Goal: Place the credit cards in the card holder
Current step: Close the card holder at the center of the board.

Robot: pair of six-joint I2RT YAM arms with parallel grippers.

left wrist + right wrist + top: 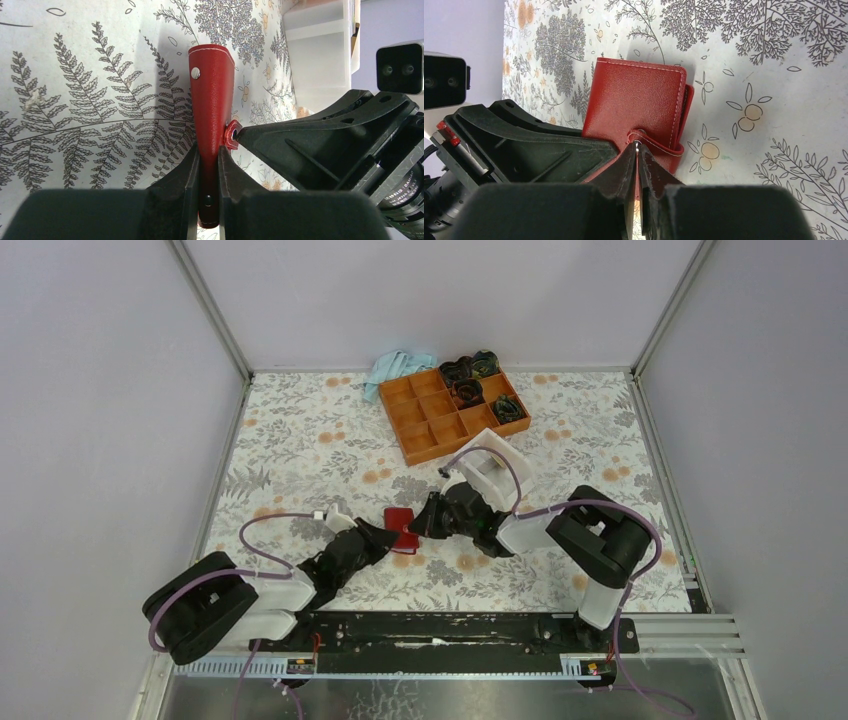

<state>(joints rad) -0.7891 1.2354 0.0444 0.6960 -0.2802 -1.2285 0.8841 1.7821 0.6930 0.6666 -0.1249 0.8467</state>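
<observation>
Floral table (75,100); left gripper (209,152) hides card holder (212,90) base.

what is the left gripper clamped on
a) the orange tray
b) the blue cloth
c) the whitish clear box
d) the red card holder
D: in the left wrist view the left gripper has its jaws closed on the lower edge of the red card holder, which stands on edge between them.
</observation>
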